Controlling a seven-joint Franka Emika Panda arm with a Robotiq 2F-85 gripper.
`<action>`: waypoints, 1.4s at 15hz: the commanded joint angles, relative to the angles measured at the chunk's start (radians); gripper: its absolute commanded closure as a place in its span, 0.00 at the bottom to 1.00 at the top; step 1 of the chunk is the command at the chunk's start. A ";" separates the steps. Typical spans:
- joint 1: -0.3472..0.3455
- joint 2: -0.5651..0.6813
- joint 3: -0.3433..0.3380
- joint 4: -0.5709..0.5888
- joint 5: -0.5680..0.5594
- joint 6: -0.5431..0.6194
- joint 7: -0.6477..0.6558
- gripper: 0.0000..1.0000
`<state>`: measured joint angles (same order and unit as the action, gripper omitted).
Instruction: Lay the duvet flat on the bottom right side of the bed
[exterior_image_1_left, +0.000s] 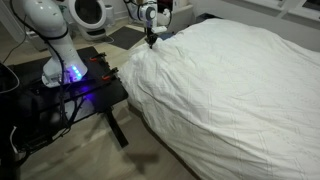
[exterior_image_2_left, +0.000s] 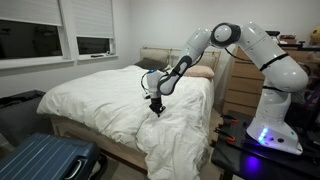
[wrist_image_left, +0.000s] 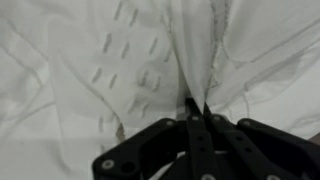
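The white puffy duvet (exterior_image_1_left: 230, 85) covers the big white bed (exterior_image_2_left: 75, 128) and hangs in a bunched heap over its near corner (exterior_image_2_left: 165, 140). My gripper (exterior_image_2_left: 156, 111) reaches down onto that bunched part, at the duvet's far edge in an exterior view (exterior_image_1_left: 151, 42). In the wrist view the black fingers (wrist_image_left: 188, 106) are pressed together with a fold of the striped duvet fabric (wrist_image_left: 140, 70) pinched between them, and the cloth fans out from the tips. My gripper (wrist_image_left: 196, 108) is shut on the duvet.
A black metal-framed table (exterior_image_1_left: 85, 95) with glowing electronics carries the robot's base. A blue suitcase (exterior_image_2_left: 45, 160) lies on the floor by the bed's corner. A wooden dresser (exterior_image_2_left: 240, 85) stands behind the arm, a pillow (exterior_image_2_left: 195, 72) at the headboard.
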<state>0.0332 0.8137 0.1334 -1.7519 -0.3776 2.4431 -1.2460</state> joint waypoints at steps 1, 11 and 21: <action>-0.047 0.002 0.096 -0.002 0.105 -0.071 -0.128 0.99; -0.067 0.028 0.175 0.084 0.329 -0.410 -0.434 0.99; -0.025 0.023 0.182 0.200 0.378 -0.679 -0.655 0.99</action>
<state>-0.0222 0.8305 0.2646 -1.5846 -0.1042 1.8741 -1.8703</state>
